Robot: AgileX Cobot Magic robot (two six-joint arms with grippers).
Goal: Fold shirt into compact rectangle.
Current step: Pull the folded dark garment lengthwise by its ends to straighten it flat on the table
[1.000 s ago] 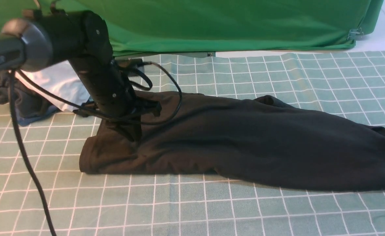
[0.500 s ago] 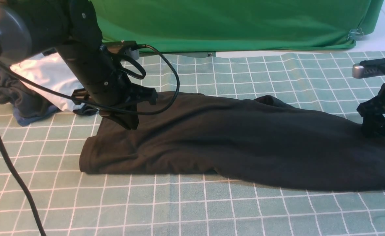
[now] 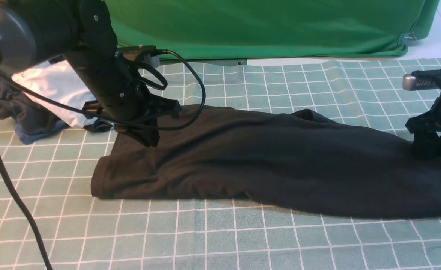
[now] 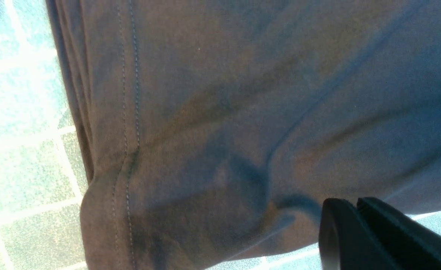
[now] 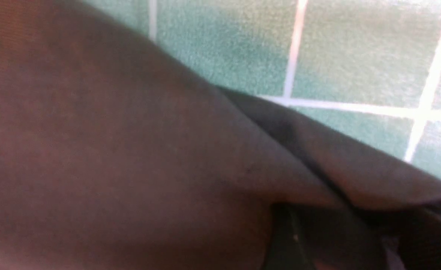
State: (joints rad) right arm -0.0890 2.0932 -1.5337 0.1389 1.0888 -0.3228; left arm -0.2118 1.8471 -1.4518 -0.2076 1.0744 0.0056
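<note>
The black shirt [image 3: 265, 161] lies lengthwise across the checked tablecloth, partly folded, with its stitched hem [image 4: 126, 112] at the left end. My left gripper [image 3: 147, 139] hangs above the shirt's left part. Its jaws [image 4: 355, 204] are shut with nothing between them. At the shirt's right end my right gripper [image 3: 430, 152] stands down on the cloth. Its fingers [image 5: 284, 240] are apart, with a fold of shirt between them. The chest print and neck label do not show.
A white garment [image 3: 55, 86] and a dark grey and blue bundle [image 3: 21, 116] lie at the far left behind the left arm. A green backdrop cloth [image 3: 261, 26] hangs along the back. The left arm's cable [image 3: 3, 176] trails toward the front edge.
The left gripper rose off the shirt's left part and drew back a little. The right gripper came in from the right and settled onto the shirt's right end, its fingers narrowing.
</note>
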